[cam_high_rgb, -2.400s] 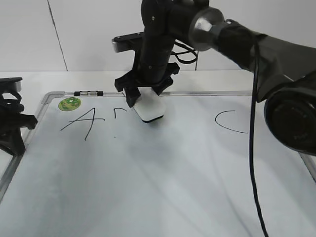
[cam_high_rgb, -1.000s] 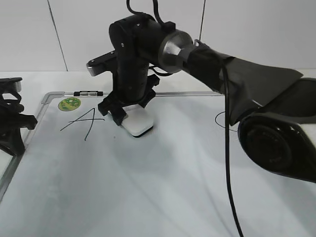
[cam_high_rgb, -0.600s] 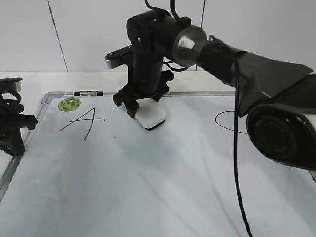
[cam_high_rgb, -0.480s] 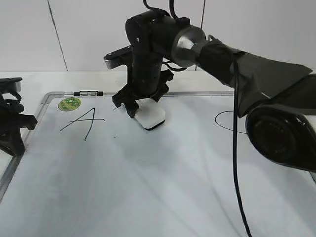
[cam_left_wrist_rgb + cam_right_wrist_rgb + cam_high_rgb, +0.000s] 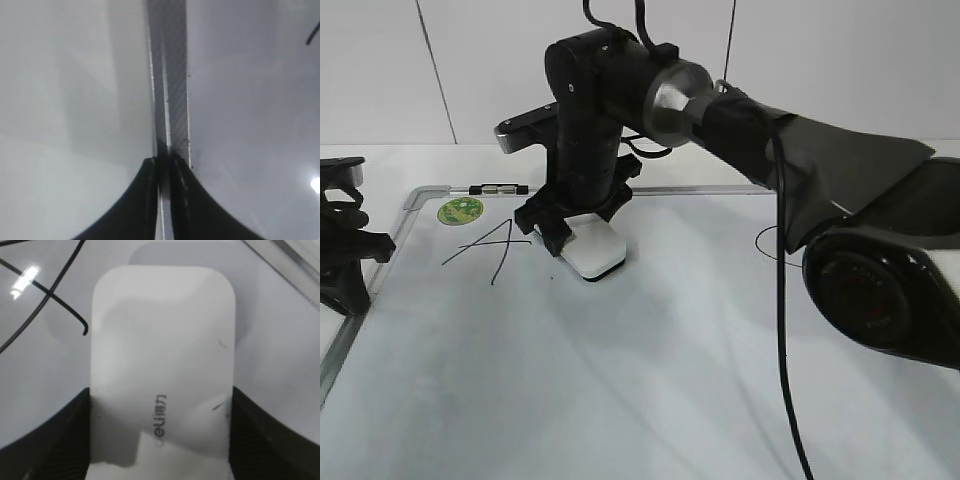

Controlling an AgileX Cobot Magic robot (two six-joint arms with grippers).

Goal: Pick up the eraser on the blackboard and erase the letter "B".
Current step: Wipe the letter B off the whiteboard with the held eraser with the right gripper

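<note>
My right gripper [image 5: 575, 237] reaches across the blackboard [image 5: 620, 380] and is shut on the white eraser [image 5: 597, 255], which lies flat on the board just right of the slanted "A" [image 5: 492, 243]. In the right wrist view the eraser [image 5: 162, 340] sits between the two black fingers of the right gripper [image 5: 160, 407], with strokes of the "A" [image 5: 45, 290] at upper left. No strokes of the letter "B" show; its place is bare or under the eraser. My left gripper [image 5: 350, 285] is shut over the board's left frame [image 5: 170, 75]; its tips [image 5: 165, 160] are almost touching.
Part of the "C" [image 5: 767, 243] shows below the arm. A round green sticker [image 5: 460, 210] and a small black-and-clear clip [image 5: 498, 188] sit at the board's top left. The right arm's cable hangs over the board's right half.
My right gripper has slid the eraser left, toward the "A". The marks of the "B" seen beside the eraser in the oldest frame no longer show. The left arm has not moved.
</note>
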